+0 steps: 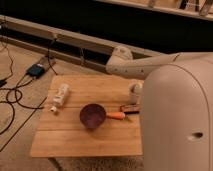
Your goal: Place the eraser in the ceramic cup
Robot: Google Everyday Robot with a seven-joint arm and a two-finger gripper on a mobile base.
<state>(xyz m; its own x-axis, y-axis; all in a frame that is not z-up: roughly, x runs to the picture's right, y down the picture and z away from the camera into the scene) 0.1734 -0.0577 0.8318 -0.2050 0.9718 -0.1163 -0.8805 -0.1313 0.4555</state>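
Observation:
A small pale cylinder, the ceramic cup, stands at the right edge of the wooden table, partly cut off by my big white body. The eraser is the dark flat bar to the right of the bowl. My white arm reaches from the body to an elbow above the table's far right corner. The gripper is hidden behind the body, somewhere near the table's right side.
A white tube lies at the table's left. A dark purple bowl sits mid-table, with an orange piece and a dark flat bar to its right. Cables and a box lie on the floor at the left.

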